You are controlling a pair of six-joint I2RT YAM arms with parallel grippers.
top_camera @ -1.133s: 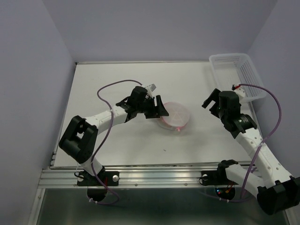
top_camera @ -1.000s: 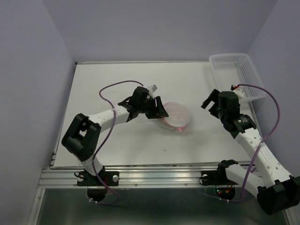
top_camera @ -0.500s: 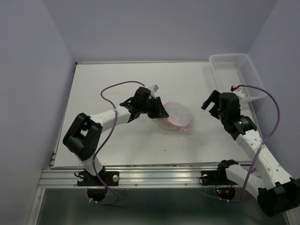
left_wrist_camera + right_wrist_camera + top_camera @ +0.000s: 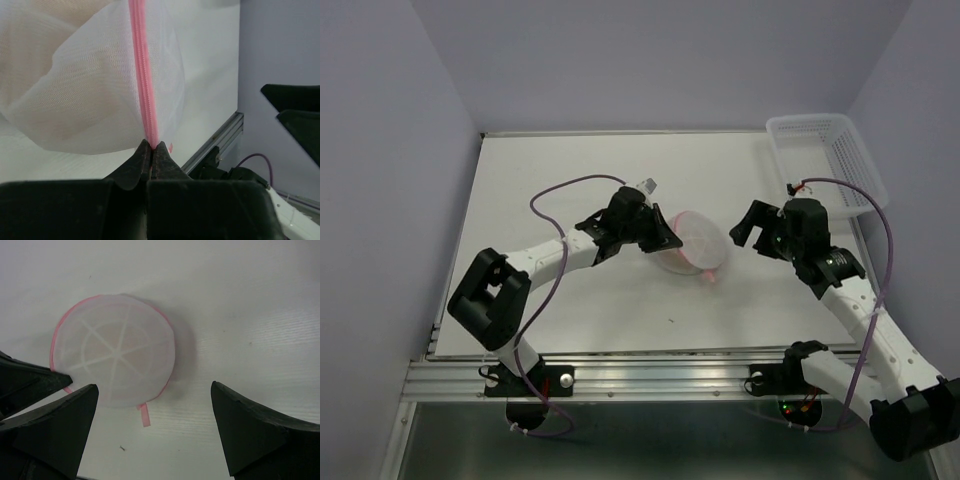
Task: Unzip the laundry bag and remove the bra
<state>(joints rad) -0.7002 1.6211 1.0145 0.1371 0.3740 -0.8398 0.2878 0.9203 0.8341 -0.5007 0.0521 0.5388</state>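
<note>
Laundry bag (image 4: 692, 243) lay near mid-counter (image 4: 570, 310), its pink zipper rim (image 4: 140, 75) closed where visible. Left tool (image 4: 670, 240) was clamped tight on that rim at the bag's left edge. Right tool (image 4: 747, 228) hung just right of the bag, jaws spread wide, holding nothing. The bra (image 4: 107, 347) showed as a peach patch through the mesh, inside the bag.
</note>
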